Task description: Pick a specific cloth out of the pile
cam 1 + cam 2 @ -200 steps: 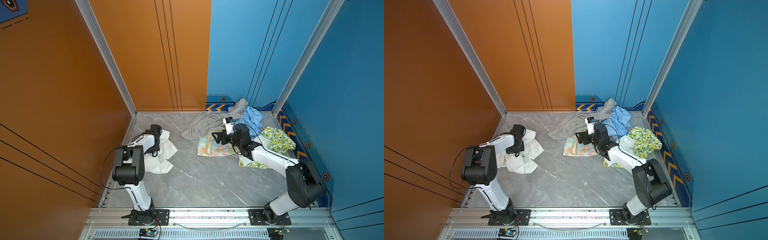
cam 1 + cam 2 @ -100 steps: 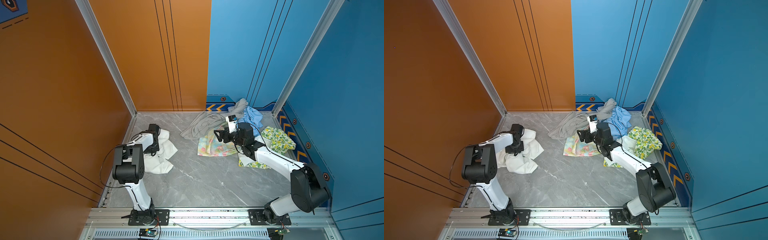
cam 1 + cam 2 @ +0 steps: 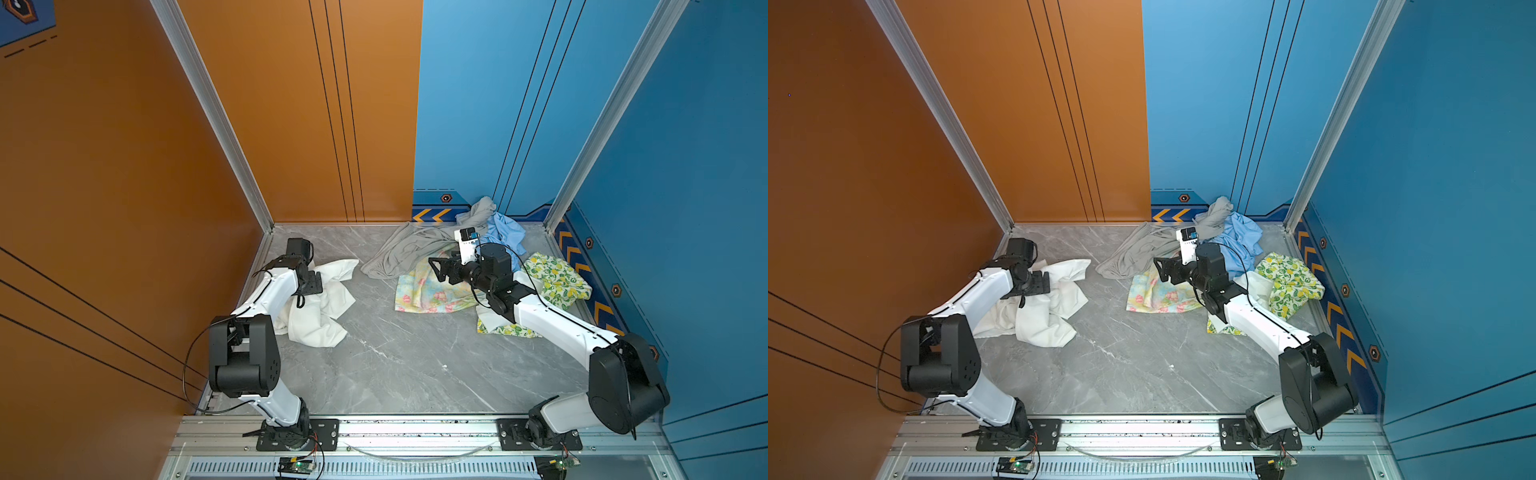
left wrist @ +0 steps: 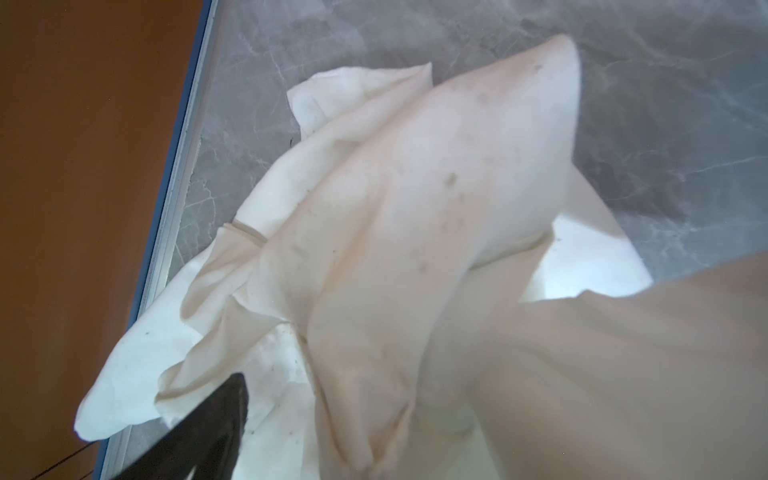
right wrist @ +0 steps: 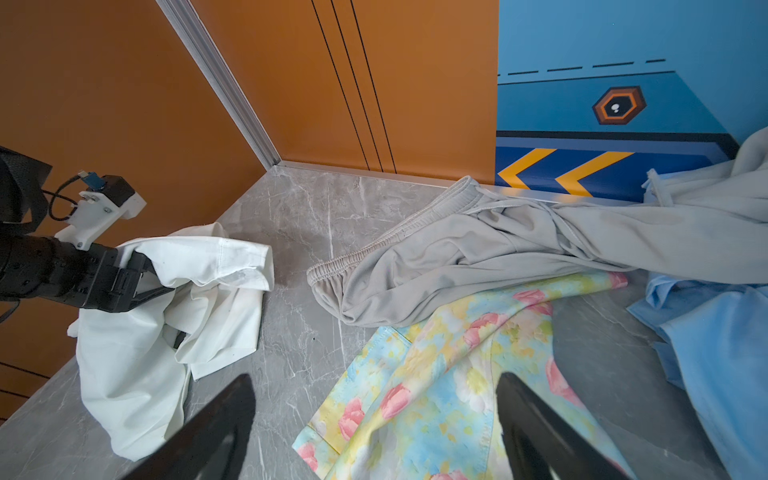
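In both top views the left gripper point(image 3: 307, 291) sits down in the white shirt point(image 3: 328, 307). The shirt lies crumpled under and around it, well apart from the pile point(image 3: 415, 253). The right gripper point(image 3: 436, 270) hovers over the pile's floral cloth point(image 3: 428, 289), its jaws spread and empty.

In the left wrist view, shirt folds fill the space ahead and hide one finger.

In the right wrist view, the left jaws look spread, with shirt fabric bunched against them and apparently not pinched. The right fingers point(image 5: 224, 428) stand wide apart, and the grey jersey garment point(image 5: 457, 249) lies beyond them.

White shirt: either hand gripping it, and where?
No. Left hand open, shirt folds loose against it; right hand open, empty, over the floral cloth.
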Available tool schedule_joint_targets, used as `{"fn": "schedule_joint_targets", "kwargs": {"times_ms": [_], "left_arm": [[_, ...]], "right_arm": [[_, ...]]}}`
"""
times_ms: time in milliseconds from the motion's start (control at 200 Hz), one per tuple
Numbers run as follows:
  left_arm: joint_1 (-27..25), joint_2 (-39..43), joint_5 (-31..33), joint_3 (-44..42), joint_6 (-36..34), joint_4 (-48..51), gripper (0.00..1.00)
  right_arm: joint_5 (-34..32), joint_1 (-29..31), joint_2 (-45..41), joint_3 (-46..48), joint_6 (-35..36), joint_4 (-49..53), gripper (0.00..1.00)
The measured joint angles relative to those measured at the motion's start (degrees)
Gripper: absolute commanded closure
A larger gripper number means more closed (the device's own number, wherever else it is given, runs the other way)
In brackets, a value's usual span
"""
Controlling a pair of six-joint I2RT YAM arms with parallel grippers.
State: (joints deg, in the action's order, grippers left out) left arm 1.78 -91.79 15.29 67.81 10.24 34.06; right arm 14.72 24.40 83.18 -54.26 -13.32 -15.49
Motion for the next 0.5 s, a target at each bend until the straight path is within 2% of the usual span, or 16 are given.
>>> {"fn": "schedule_joint_targets", "kwargs": {"times_ms": [195, 501], "left_arm": [[0.1, 3.5, -3.8, 0.0, -3.5, -0.4, 0.03], [0.3, 1.9, -9.2, -0.5, -8.5, 3.1, 0.06]], "right_arm": [[0.0, 0.0, -1.1, 0.0, 0.0, 0.7, 0.07], [0.0, 0.0, -2.5, -0.1, 0.0, 1.5, 0.07]]}}
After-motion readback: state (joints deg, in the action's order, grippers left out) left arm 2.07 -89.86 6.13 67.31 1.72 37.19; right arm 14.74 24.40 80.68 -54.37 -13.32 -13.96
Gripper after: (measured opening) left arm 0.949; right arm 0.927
